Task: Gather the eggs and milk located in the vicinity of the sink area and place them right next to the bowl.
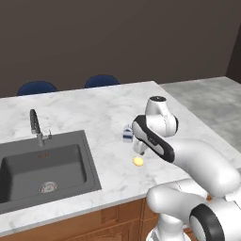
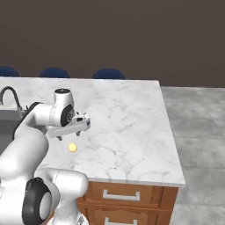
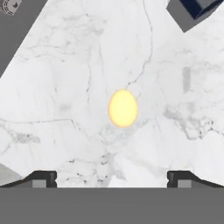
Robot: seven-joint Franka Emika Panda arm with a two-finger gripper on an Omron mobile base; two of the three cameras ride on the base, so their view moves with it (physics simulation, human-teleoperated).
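Veined marble counter (image 1: 94, 113), smooth matt egg (image 3: 123, 108), wooden cabinets (image 2: 132, 193)

No text, brand, number or sign can be read anywhere. The milk (image 1: 127, 133) carries a blue label, but it is too small and blurred in the left base view to tell whether any lettering stands on it. In the hand view its corner (image 3: 192, 12) shows only plain dark blue and grey faces. The counter (image 1: 94, 113) bears only marble veining.
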